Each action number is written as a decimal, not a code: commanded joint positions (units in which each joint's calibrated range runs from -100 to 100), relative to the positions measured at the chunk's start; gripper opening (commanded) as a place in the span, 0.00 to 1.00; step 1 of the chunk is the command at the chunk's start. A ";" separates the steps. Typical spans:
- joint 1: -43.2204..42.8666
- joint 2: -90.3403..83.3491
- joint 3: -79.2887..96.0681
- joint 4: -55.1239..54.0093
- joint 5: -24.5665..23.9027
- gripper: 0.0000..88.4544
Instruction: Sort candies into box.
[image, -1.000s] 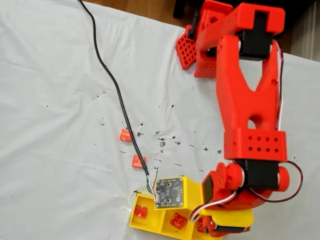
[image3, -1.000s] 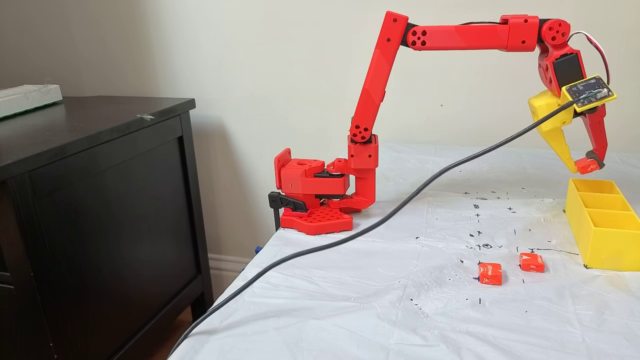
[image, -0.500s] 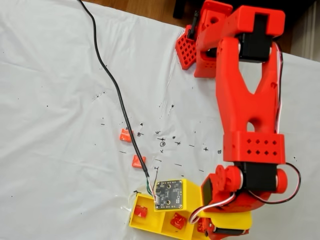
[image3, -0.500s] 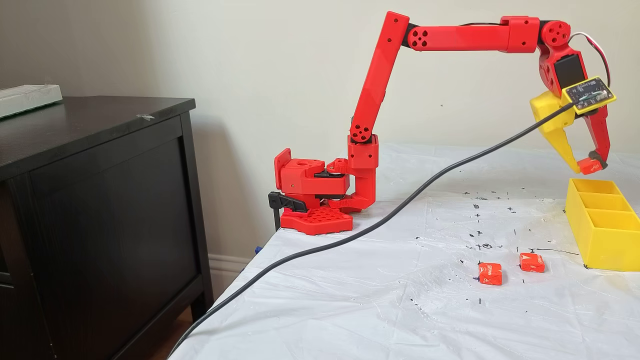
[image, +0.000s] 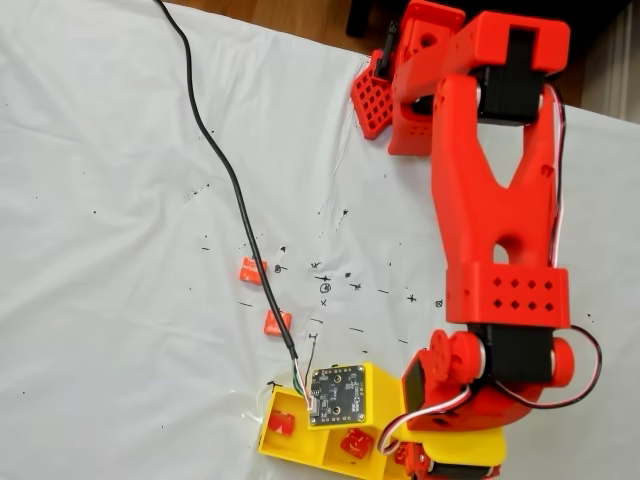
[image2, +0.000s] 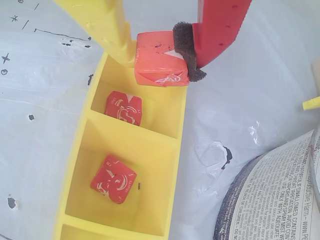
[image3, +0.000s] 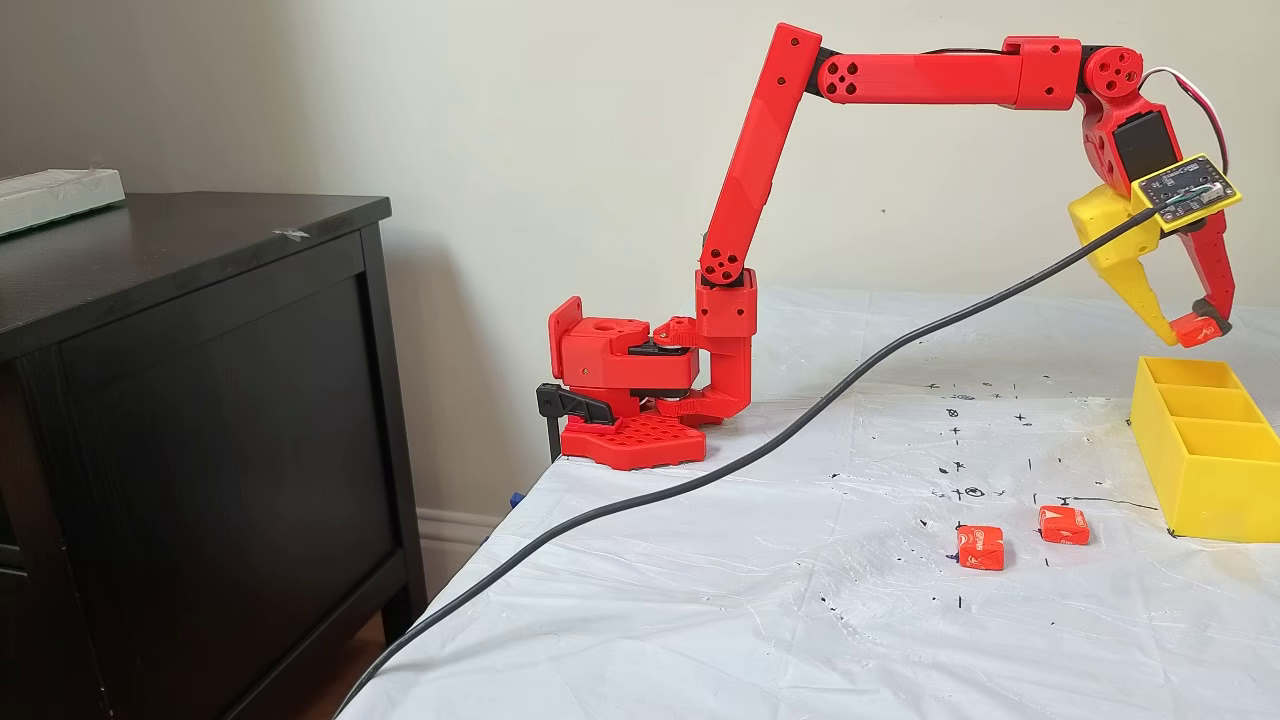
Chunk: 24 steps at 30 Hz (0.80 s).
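My gripper (image2: 161, 56) is shut on one orange-red candy (image2: 159, 67), pinched between the yellow finger and the red finger's dark pad. In the wrist view it hangs over the end compartment of the yellow box (image2: 176, 165). That compartment holds a candy (image2: 123, 107), and the middle one holds another (image2: 114, 178). In a fixed view from the side, the gripper (image3: 1190, 328) hovers above the far end of the box (image3: 1200, 470). Two loose candies (image3: 981, 548) (image3: 1063, 525) lie on the white sheet left of the box. From above they appear as candies (image: 251, 270) (image: 276, 322) near the box (image: 298, 452).
A black cable (image3: 700, 470) runs from the wrist camera board (image: 335, 393) across the sheet and off the table's near corner. The arm's base (image3: 625, 400) is clamped at the table's back left. A dark cabinet (image3: 200, 400) stands left of the table. A printed round container (image2: 280, 200) sits beside the box.
The gripper, still holding the candy, has shifted slightly to the right in the side view, farther over the box. The loose candies have stayed put.
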 joint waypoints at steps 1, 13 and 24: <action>-1.95 -2.59 -3.91 -1.17 -0.10 0.02; -2.31 -2.25 -3.64 1.12 0.15 0.37; -2.31 -2.68 -3.64 1.94 0.05 0.41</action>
